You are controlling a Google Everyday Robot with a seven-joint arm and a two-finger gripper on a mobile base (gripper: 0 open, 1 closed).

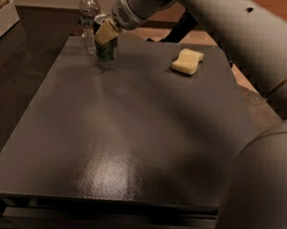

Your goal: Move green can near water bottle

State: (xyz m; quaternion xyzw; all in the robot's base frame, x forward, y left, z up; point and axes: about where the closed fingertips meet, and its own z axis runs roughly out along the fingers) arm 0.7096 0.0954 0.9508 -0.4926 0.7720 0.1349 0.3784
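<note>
step: placement | gripper (106, 32) pinching dark green aluminium can (107, 52), clear plastic water bottle (88, 11) just left | next (judged): set down, release

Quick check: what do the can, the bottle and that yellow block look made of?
The green can, gripped at its top by the hand: probably aluminium, silver rim showing. The water bottle beside it: clear plastic, see-through with a white cap. The yellow sponge: likely foam, matte with soft edges.
</note>
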